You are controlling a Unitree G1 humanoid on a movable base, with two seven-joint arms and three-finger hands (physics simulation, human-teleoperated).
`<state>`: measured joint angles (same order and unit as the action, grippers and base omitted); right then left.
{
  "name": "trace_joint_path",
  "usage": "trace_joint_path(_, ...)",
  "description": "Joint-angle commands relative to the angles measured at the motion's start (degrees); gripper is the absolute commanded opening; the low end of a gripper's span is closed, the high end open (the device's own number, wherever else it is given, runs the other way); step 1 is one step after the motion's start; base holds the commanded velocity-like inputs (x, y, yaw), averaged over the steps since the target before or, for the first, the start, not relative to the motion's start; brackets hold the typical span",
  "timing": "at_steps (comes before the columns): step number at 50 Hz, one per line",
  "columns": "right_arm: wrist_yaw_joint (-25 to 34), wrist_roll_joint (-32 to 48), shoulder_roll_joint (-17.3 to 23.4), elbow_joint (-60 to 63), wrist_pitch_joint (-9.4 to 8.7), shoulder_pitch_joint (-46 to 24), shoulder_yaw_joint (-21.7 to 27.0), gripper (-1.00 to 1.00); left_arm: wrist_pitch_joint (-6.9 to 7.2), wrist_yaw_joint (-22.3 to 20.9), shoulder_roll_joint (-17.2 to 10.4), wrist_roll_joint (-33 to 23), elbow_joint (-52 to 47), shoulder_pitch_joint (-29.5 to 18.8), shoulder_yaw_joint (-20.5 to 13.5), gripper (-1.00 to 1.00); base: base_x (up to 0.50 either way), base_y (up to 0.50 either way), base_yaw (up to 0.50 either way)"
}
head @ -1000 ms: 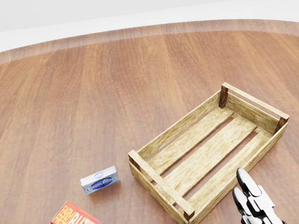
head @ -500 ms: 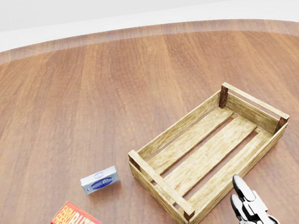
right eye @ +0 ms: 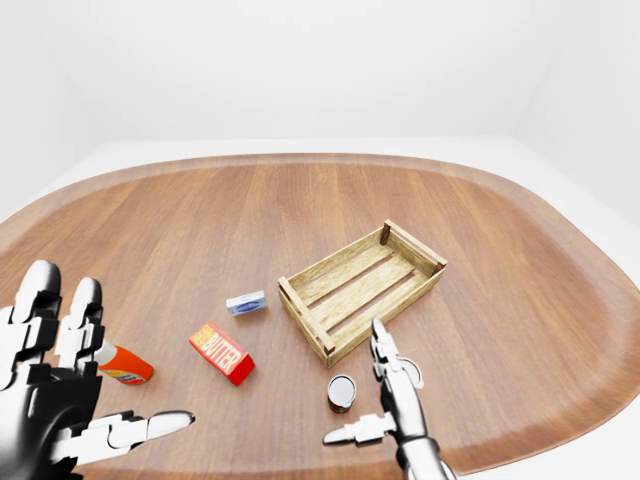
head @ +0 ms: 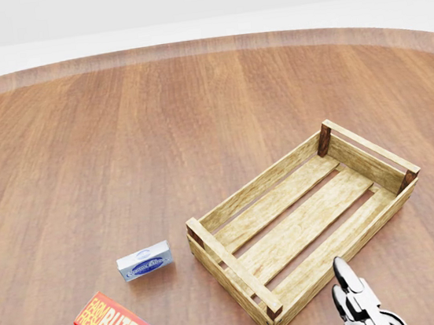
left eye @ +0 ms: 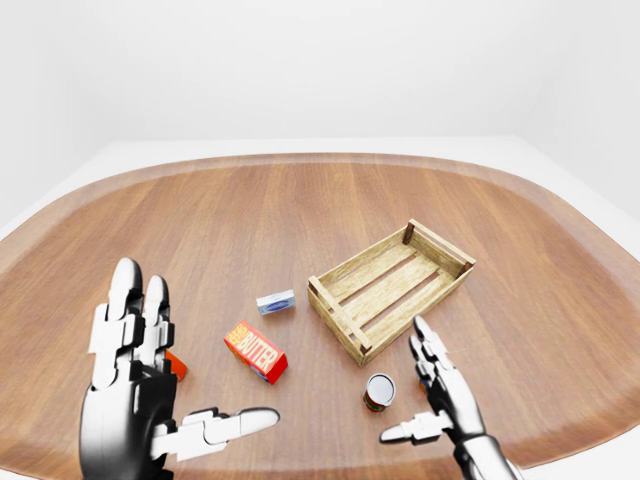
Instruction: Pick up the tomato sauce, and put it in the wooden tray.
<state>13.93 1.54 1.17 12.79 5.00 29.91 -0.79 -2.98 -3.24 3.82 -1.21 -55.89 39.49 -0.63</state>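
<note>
Left-eye view shows the tomato sauce can (left eye: 379, 390) standing upright on the round wooden table (left eye: 220, 220), low and right of centre in the frame, just below the near corner of the wooden tray (left eye: 390, 286) and apart from it. The right hand (left eye: 432, 385) stands just right of the can with its fingers spread and its thumb reaching out to the left below the can; it is released and grasps nothing, and whether it touches the can cannot be told. The left hand (left eye: 135, 390) fills the lower left of the frame, palm raised, fingers straight up and thumb out to the right, likewise released and holding nothing

A red butter box (left eye: 256, 351) lies left of the can, near the frame's middle, and a small blue-and-white packet (left eye: 275, 301) lies above it, just left of the tray. In the right-eye view an orange bottle with a white cap (right eye: 124, 366) lies on its side at the left, partly behind the left hand's fingertips

Head view looks down on the slatted tray, which holds nothing, with only the right hand's fingertips (head: 348, 289) showing at the bottom edge, below the tray's lower long side
</note>
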Motion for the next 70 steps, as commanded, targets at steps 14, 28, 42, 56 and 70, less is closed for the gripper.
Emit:
trace_joint_path(14,-1.74,1.77,0.07,-4.97,0.00,-2.97,0.00,1.00,-0.50,0.13,-0.03,-0.06,-0.10,0.47,0.14,1.00,0.00,0.00,0.00)
trace_joint_path(28,-2.48,2.62,0.22,-7.22,0.00,-3.54,-0.23,1.00,-0.59,0.13,0.02,-0.14,-0.40,0.76,0.22,1.00,0.00,0.00,0.00)
trace_joint_path(42,-3.33,3.31,0.41,-9.05,0.00,-4.36,-0.52,1.00,-0.54,-0.03,0.13,0.00,-0.55,0.80,-0.01,1.00,0.00,0.00,0.00)
trace_joint_path(56,-4.23,4.20,0.43,-11.57,0.00,-5.91,-0.67,1.00,-0.41,0.14,0.08,-0.24,-0.37,0.42,0.14,1.00,0.00,0.00,0.00)
trace_joint_path(70,-5.07,4.79,0.45,-14.28,0.00,-7.83,-0.36,1.00,-0.41,0.36,-0.10,-0.27,-0.40,0.41,0.25,1.00,0.00,0.00,0.00)
